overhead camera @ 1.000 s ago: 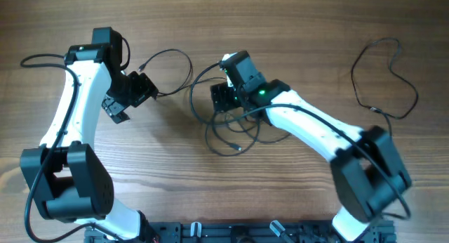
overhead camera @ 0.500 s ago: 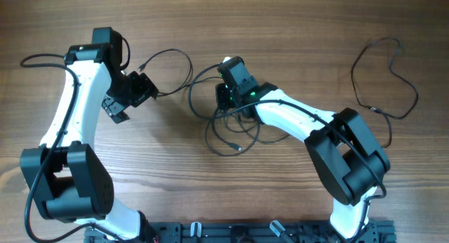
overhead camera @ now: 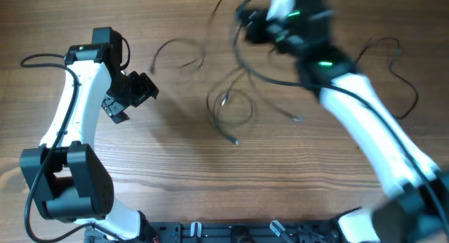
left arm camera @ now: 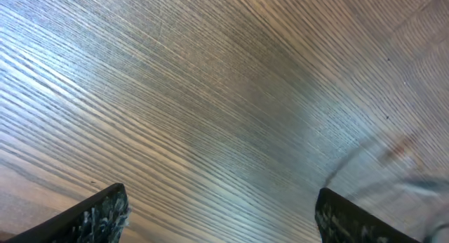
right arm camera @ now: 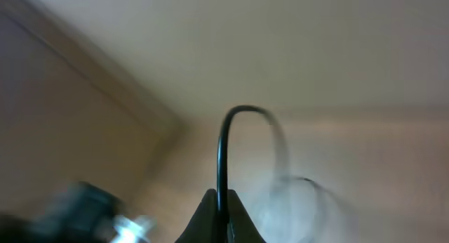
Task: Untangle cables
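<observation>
A knot may be pulled tighter here. The right claw (right arm camera: 220, 204) is clenched on a single strand (right arm camera: 223, 152), and the rest of the cables (overhead camera: 231, 106) are hung from that one pinch. If the loops are crossed, as they appear to be, they are likely to be cinched by a hard pull rather than freed. The strand is thin, so it could also be slipped out of the grip and the bundle let fall. The right arm (overhead camera: 365, 123) and the cords are smeared in the overhead view, which suggests speed. A swinging plug (overhead camera: 235, 140) could be snagged on the left arm (overhead camera: 74, 102).

The cables are trailed from the right claw, near the far edge of the table (overhead camera: 140, 173), down toward its middle. Whether the lowest loop is touching the wood cannot be told. One cord end (overhead camera: 165, 45) is seen near the left claw (overhead camera: 133, 95), which is released over bare wood and grasps nothing. A lone cable (overhead camera: 384, 74) is laid well apart at the right.
</observation>
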